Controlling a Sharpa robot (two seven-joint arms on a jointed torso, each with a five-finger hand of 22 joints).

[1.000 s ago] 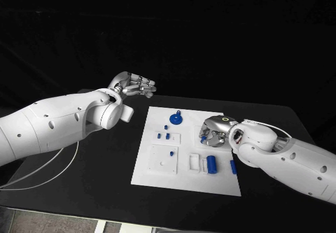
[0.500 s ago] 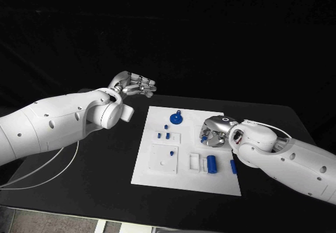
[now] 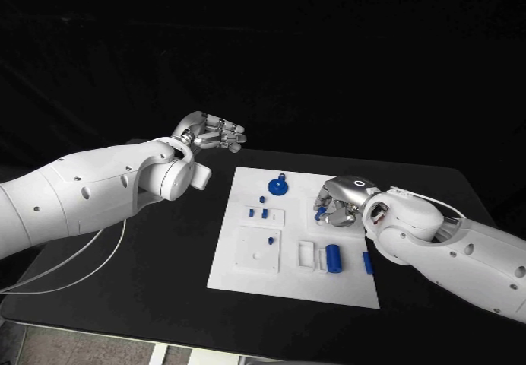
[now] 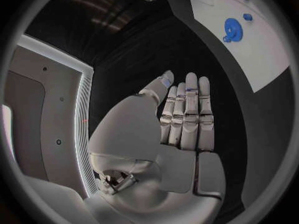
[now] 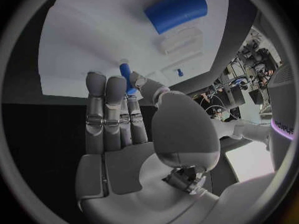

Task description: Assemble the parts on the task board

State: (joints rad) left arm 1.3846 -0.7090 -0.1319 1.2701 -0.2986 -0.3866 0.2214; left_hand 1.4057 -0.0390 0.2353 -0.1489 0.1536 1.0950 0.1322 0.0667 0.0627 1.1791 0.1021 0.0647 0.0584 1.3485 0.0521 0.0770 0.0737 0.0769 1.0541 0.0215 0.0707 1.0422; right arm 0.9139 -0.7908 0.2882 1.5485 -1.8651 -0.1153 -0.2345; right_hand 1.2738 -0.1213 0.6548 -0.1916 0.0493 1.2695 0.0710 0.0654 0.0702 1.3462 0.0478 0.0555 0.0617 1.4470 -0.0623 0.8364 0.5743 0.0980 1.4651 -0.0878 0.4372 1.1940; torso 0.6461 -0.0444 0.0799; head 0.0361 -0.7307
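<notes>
The table point(image 3: 143, 289) is big and black. The white board point(image 3: 247, 277) lies flat in the middle of it.

The left hand point(image 3: 213, 133) hangs in the air past the board's far left corner, well away from it. Its fingers point(image 4: 187, 109) are straight and side by side, and it holds nothing. It has not moved in the last second.

The right hand point(image 3: 334, 204) is over the right side of the board. It pinches a small blue peg point(image 5: 126, 77) between the thumb and a finger. In the head view the peg point(image 3: 320, 215) peeks out under the hand. The hand has slid a tiny bit to the right and away since a second ago, and it keeps the peg. The whole picture has also slid a little, so the hand's move may be smaller than it looks.

On the board, the blue disc point(image 3: 277, 185) lies near the far edge. The fat blue tube point(image 3: 333, 258) lies near the front, with a thin blue bar point(image 3: 366, 262) just beside it on the right. Little blue pins point(image 3: 263, 200) stand by the left middle.

I think the peg is picked up and now must go to its hole. I cannot tell which hole it fits. The hand needs to hold the peg straight or it may jam.
</notes>
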